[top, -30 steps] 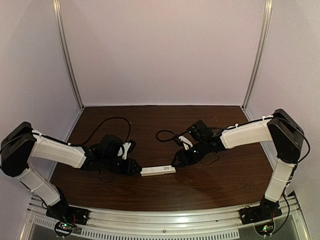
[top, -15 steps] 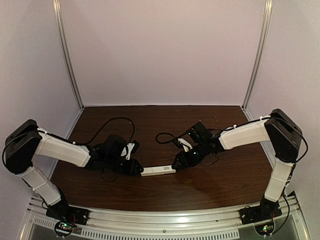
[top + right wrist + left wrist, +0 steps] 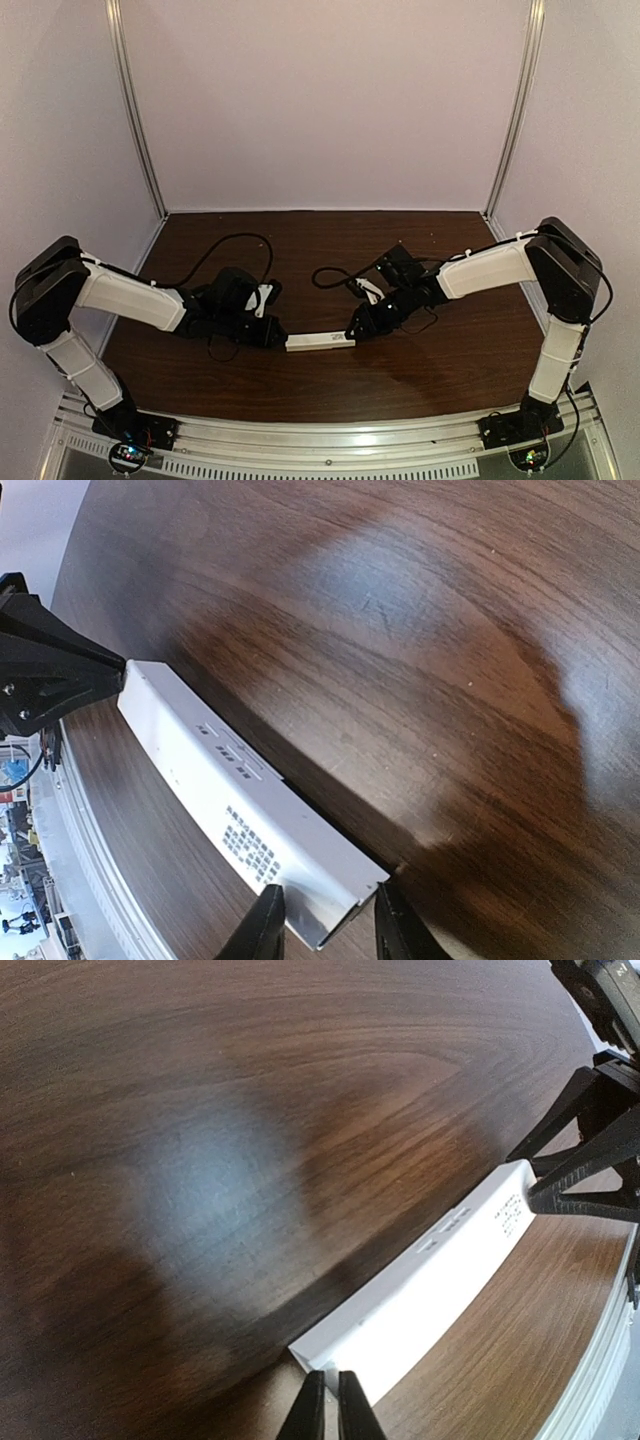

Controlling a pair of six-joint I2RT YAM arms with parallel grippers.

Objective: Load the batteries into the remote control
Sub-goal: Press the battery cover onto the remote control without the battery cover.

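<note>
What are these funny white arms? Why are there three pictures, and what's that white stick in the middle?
Those are two robot arms, a left arm and a right arm, bolted to the front edge of a brown table. One picture comes from a camera high up behind them, looking down. The other two come from little cameras on each wrist, so you see the black claw tips up close. The white stick is a remote control lying on the table between the arms. The right claw has a finger on each side of one end and seems to pinch it. The left claw is shut right at the other end; I can't tell whether it grips anything.
</note>
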